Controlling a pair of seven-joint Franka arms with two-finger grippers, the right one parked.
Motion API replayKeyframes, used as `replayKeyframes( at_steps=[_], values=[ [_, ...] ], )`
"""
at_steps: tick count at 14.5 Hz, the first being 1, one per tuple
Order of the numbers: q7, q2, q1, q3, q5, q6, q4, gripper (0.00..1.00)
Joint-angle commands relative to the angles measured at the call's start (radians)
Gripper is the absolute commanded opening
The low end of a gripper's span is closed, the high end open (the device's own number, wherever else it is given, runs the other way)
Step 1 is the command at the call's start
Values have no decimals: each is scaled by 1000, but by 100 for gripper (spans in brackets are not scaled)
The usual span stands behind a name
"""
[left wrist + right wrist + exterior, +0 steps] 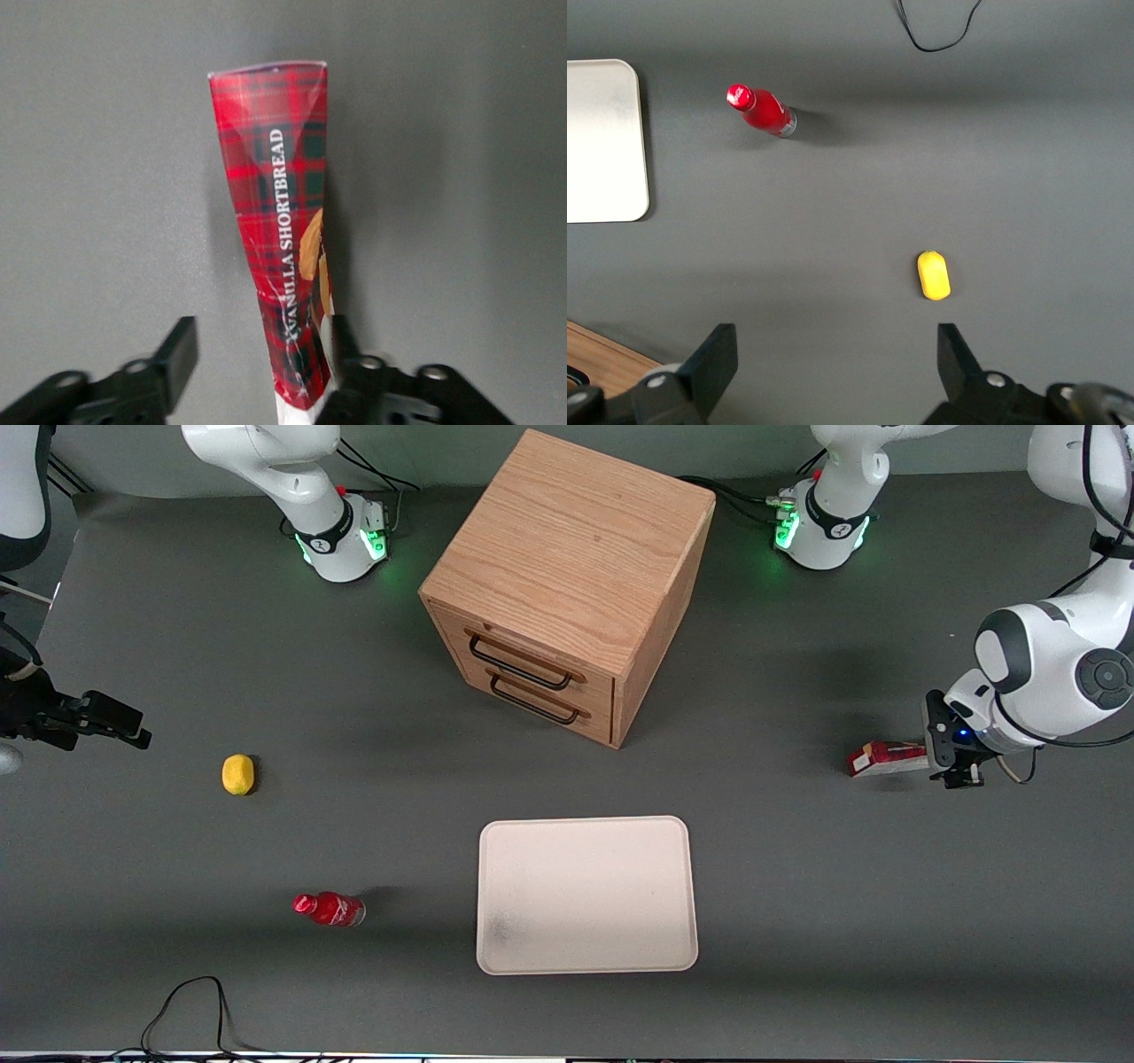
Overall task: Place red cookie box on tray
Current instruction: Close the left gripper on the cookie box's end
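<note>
Gripper fingers spread, not pinching. Box sits between them, tight against one finger, clear gap to the other. The box's end nearest the wrist is cut off; whether it actually touches the close finger is hard to tell. Front view: gripper well above the table, covering one end of the box. Tray well apart, nearer the camera.

a dark grey matte tabletop spreads evenly lit around a wooden drawer cabinet, a black cable nearer the front camera.
</note>
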Motion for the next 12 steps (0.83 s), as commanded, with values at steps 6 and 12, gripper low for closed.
replayKeyframes(
  at_steps=[6,12],
  values=[
    [34,-3,27,-3,-29,26,-21,0],
    [13,-17,14,-6,-30,-108,59,0]
  ],
)
